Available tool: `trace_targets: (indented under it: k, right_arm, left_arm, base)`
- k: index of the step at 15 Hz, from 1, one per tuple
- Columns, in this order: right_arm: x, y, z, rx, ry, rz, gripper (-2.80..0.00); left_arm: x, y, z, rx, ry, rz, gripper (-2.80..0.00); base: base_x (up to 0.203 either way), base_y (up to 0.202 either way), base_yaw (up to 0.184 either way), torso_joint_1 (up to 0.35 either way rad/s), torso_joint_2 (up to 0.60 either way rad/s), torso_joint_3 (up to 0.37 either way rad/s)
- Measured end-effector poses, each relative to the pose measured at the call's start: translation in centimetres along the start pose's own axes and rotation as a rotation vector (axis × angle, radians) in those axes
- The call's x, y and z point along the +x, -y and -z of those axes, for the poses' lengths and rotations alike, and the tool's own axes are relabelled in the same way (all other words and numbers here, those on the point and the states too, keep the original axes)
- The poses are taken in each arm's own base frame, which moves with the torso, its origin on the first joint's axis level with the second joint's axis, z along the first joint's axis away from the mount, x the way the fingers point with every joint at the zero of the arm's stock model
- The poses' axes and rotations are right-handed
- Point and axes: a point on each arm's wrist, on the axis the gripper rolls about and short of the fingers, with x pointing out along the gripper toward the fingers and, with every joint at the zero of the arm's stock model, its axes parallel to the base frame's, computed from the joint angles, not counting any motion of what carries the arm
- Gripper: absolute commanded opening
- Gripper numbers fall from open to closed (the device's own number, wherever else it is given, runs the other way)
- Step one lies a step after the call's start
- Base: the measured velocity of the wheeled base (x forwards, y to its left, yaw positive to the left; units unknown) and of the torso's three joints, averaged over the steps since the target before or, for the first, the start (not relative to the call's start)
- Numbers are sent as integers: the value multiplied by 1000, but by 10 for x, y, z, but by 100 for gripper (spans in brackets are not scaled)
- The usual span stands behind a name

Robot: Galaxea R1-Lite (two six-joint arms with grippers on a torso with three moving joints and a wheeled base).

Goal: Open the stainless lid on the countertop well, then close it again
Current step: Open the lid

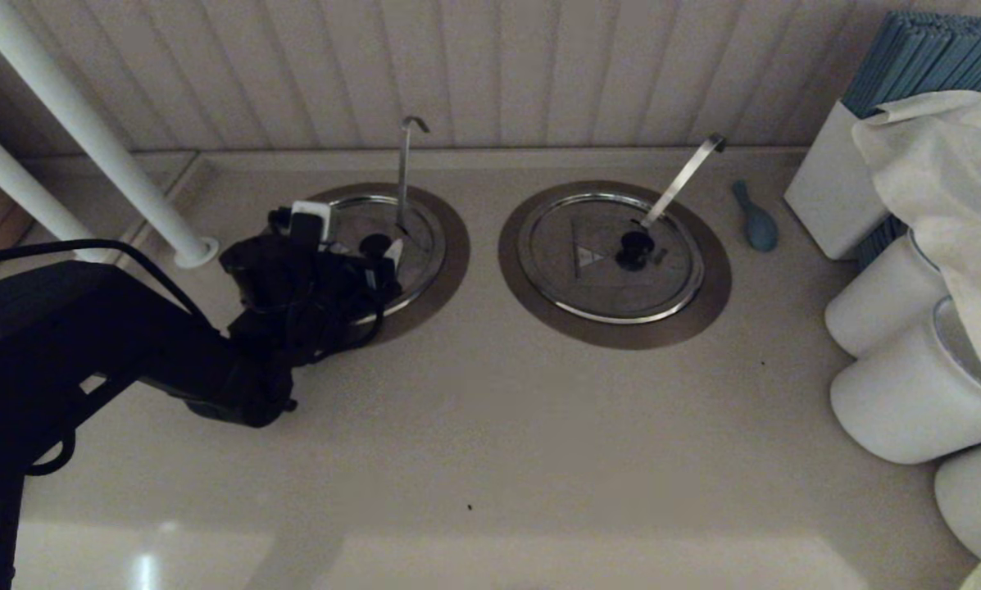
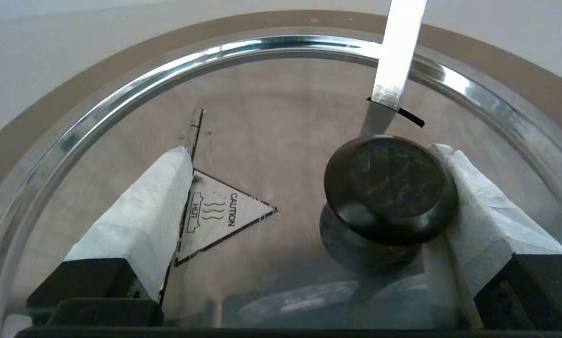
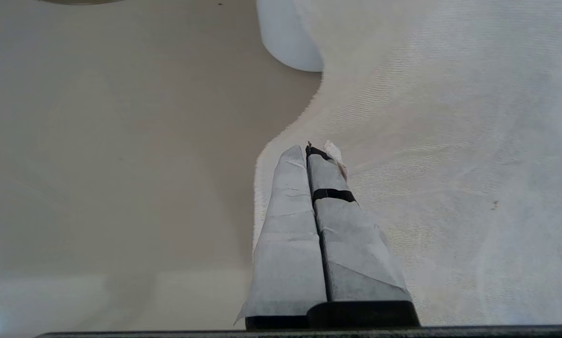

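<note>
Straddling the black knob [image 2: 389, 188] with wide jaws, the left gripper [image 1: 357, 260] hovers over the stainless lid [image 1: 379, 225], apparently flat and unopened at frame's upper left.

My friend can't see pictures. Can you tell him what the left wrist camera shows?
The left gripper hangs open just above the stainless lid, with the black knob against one of its paper-wrapped fingers. A triangle sticker reading CAUTION HOT lies between the fingers, and the ladle rod pokes up through a slot near the shiny rim.
</note>
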Motion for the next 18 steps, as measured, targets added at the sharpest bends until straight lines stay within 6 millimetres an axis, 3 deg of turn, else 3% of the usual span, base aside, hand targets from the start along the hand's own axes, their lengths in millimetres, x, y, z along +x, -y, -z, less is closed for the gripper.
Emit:
trace_targets:
  k: [18]
  right_arm:
    - [0, 0, 0, -1, 0, -1, -280]
  left_arm:
    - [-4, -8, -24, 2, 59, -21, 0]
  base:
    - [0, 0, 0, 0, 0, 0]
